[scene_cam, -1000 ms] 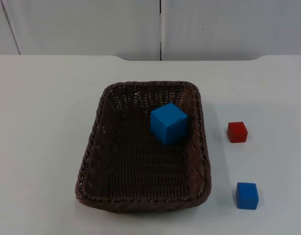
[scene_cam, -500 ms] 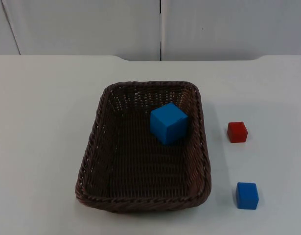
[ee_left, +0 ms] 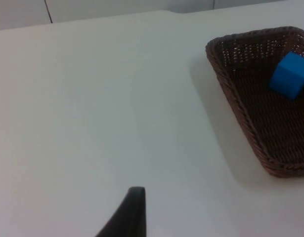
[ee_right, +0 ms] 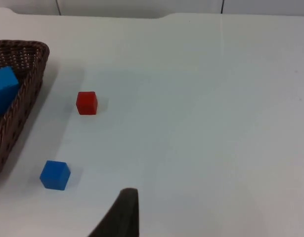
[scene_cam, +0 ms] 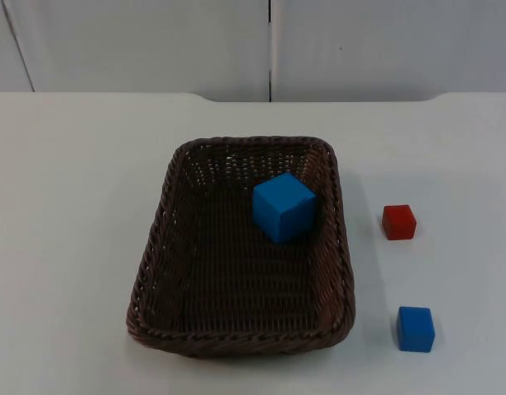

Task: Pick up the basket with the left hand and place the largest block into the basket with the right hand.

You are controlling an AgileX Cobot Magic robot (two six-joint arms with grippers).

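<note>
A dark brown woven basket (scene_cam: pixel 236 340) rests on the white table, mid-picture in the top view. The largest block, a blue cube (scene_cam: pixel 284 206), lies inside it toward the far right wall. My left gripper (ee_left: pixel 135 210) hovers over bare table well to the left of the basket (ee_left: pixel 236 108), in which the blue cube (ee_left: pixel 289 75) lies. My right gripper (ee_right: pixel 126 210) hangs over bare table to the right of the basket (ee_right: pixel 24 101) and the cube (ee_right: pixel 2 89). Neither gripper touches anything.
A small red block (scene_cam: pixel 398 221) (ee_right: pixel 86 102) and a small blue block (scene_cam: pixel 415 328) (ee_right: pixel 55 175) sit on the table just right of the basket. The grey partition wall (scene_cam: pixel 269 45) closes off the far edge of the table.
</note>
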